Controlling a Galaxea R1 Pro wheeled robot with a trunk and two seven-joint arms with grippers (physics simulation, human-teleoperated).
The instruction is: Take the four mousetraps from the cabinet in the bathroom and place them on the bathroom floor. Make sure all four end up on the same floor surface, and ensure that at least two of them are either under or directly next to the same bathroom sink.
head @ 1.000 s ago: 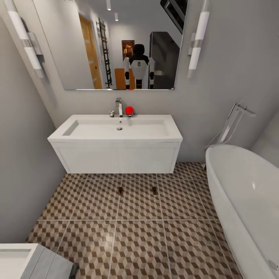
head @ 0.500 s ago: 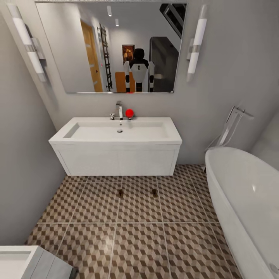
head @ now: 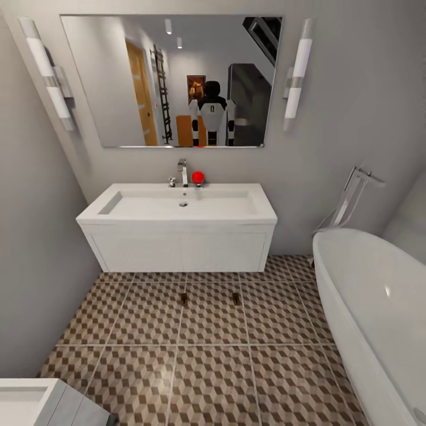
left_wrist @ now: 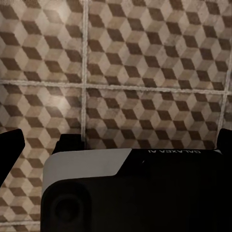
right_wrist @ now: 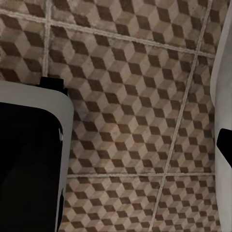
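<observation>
floor (head: pixel 148 319): brown/beige/white 3D cubes, pale grout | mousetraps (head: pixel 184 299): dark brown | sink (head: pixel 177 204) + tub (head: pixel 378 302): plain white | ball (head: pixel 197 176) by tap: bright red | walls (head: pixel 35 236): grey

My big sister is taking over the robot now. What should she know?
Left gripper: dark finger edges flank bare tile, apparently open, holding nothing. Right gripper: state unclear.
Two mousetraps lie on the bathroom floor, just in front of the white sink, side by side but apart.
Done: two by the sink, so that condition looks met.
Left: the other two, presumably in the cabinet; put them on this same floor.
</observation>
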